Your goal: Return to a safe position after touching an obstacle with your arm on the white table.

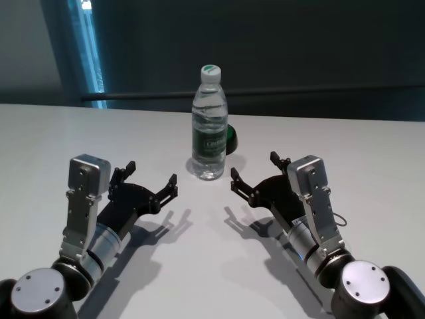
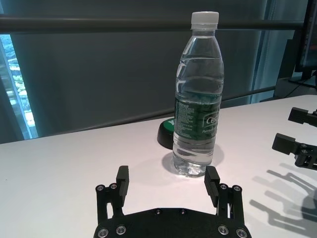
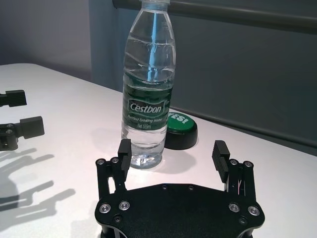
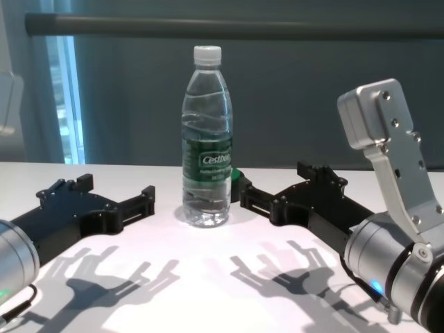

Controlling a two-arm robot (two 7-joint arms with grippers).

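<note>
Looks like an office or lab test room: plain white table [image 1: 372,153], dark grey wall with a horizontal rail [image 4: 277,26], tall window strip [image 2: 15,94] onto buildings outside, monitor edge [image 2: 308,34] at one side.

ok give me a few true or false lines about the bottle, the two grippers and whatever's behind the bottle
1. The water bottle stands upright on the white table with its white cap on. True.
2. The left gripper is shut on the bottle. False: its fingers are open and it sits clear of the bottle, to the bottle's left.
3. The right gripper is open, low over the table, to the bottle's right. True.
4. The bottle lies on its side between the grippers. False: it stands upright between them, and neither touches it.
5. A green-topped button sits on the table just behind the bottle. True.
</note>
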